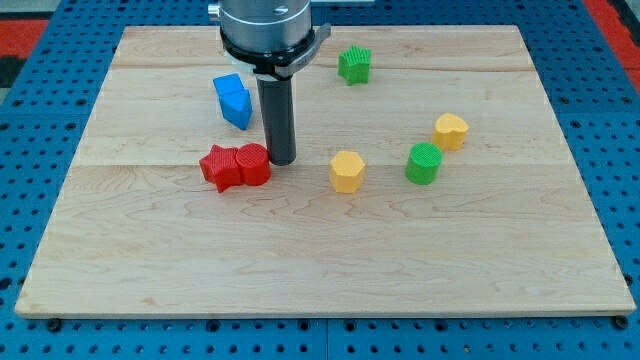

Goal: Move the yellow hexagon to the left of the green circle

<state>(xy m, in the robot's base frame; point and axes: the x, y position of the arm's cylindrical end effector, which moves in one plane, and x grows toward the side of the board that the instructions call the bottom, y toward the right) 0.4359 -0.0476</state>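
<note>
My tip (281,161) down on the board, dark rod upright above

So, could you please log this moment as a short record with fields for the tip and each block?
tip: my tip at the right edge of the red block pair
target block: yellow hexagon, already left of the green circle, apart from it
other yellow: yellow heart-like block, up-right of the green circle
blue block: left of the rod
green star: near the view's top
surface: wooden board
</note>
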